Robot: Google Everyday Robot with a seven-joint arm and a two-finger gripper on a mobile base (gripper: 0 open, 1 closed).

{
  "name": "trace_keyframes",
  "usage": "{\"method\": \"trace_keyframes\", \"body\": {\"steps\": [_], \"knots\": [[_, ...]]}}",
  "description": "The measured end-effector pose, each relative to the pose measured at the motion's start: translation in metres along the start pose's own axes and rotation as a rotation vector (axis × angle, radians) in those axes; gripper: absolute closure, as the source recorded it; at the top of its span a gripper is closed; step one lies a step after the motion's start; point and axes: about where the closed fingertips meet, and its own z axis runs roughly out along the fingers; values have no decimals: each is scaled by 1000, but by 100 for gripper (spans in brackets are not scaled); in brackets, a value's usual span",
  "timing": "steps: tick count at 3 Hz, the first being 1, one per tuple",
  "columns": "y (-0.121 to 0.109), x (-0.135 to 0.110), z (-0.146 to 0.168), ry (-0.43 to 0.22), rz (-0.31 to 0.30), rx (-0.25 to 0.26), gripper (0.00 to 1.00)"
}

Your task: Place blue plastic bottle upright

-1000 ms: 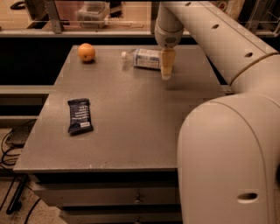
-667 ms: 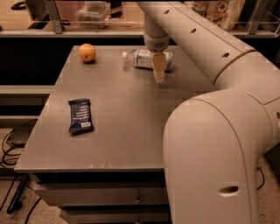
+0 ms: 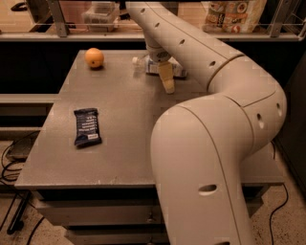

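Observation:
The blue plastic bottle (image 3: 146,66) lies on its side at the far middle of the grey table (image 3: 124,143), white cap pointing left towards the orange. My gripper (image 3: 167,82) hangs from the arm that reaches in from the lower right. It points down just in front of the bottle's body, close above the table. The wrist and gripper hide the bottle's middle part. I cannot tell whether the gripper touches the bottle.
An orange (image 3: 94,57) sits at the far left of the table. A dark blue snack-bar wrapper (image 3: 86,126) lies flat at the near left. A shelf with a clear container (image 3: 100,13) and bags (image 3: 234,14) runs behind the table. My arm's bulk fills the right foreground.
The arm has swung left and the gripper has moved left along the front of the bottle. The bottle, orange and wrapper have not moved.

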Motion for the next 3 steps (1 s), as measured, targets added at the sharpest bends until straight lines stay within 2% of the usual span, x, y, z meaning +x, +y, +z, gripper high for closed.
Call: {"method": "trace_keyframes", "body": {"steps": [1, 3], "knots": [[-1, 3, 1, 5, 5, -8, 19], [-6, 8, -9, 4, 17, -12, 64]]}}
